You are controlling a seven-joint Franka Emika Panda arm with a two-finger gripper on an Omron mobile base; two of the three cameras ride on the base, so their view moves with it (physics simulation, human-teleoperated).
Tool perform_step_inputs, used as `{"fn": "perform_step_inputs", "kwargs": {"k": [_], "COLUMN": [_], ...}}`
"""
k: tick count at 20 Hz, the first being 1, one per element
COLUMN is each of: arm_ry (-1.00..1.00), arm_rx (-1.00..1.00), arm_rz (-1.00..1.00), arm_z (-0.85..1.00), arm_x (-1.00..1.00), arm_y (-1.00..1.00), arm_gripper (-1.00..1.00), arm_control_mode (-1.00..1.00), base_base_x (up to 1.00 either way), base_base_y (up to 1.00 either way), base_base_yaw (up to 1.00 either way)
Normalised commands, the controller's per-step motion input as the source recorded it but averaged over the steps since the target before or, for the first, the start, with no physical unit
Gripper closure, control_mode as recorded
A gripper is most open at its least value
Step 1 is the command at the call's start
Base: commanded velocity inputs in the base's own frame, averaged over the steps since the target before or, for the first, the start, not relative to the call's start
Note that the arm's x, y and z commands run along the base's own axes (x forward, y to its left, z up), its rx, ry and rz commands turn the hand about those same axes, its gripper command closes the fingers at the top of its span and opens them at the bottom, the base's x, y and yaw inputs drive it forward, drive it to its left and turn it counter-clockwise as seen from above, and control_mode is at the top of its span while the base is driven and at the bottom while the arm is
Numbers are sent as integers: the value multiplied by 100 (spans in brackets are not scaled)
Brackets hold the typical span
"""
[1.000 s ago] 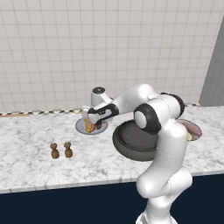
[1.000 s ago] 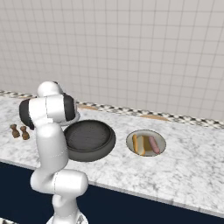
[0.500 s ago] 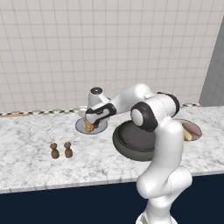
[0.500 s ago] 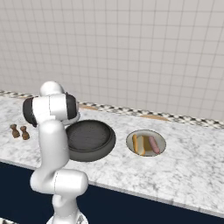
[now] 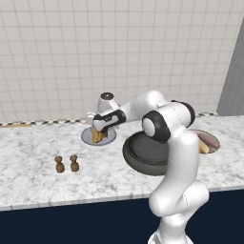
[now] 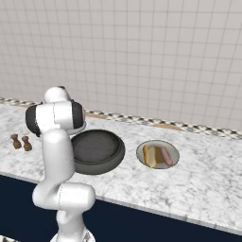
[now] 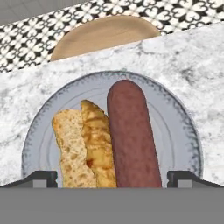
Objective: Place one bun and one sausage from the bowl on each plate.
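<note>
My gripper (image 7: 112, 178) hangs open just over the left plate (image 7: 175, 127), its fingertips (image 7: 42, 177) wide apart on either side of the food. On that plate lie a split golden bun (image 7: 83, 144) and, beside it, a reddish-brown sausage (image 7: 131, 135). In the left base view the gripper (image 5: 98, 132) sits over this plate (image 5: 86, 138) at the back of the counter. The dark-grey bowl (image 5: 133, 159) (image 6: 97, 150) stands to its right. A second plate (image 6: 142, 149) holds a bun (image 6: 150, 156) and a sausage (image 6: 166, 156).
Two small brown shakers (image 5: 66, 163) (image 6: 21, 142) stand on the marble counter, left of the bowl. A round wooden disc (image 7: 107, 35) lies behind the left plate against the patterned wall strip. The counter's front edge runs close to the bowl.
The hand has lifted slightly over the left plate and the arm's elbow has shifted. The jaws stayed open; bun and sausage lie still.
</note>
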Motion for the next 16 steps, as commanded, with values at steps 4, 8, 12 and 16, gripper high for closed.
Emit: {"fn": "perform_step_inputs", "kwargs": {"k": [4,8,12,16], "arm_ry": [-8,-6,-1,0], "arm_rx": [0,0,0,0], "arm_rz": [0,0,0,0], "arm_z": [60,44,63,50], "arm_x": [-20,-14,-44,-58], "arm_y": [0,-2,-36,-71], "arm_gripper": [-100,-100,-100,-100], "arm_control_mode": [-100,-100,-100,-100], "base_base_x": [0,0,0,0], "base_base_y": [0,0,0,0], "base_base_yaw": [0,0,0,0]}}
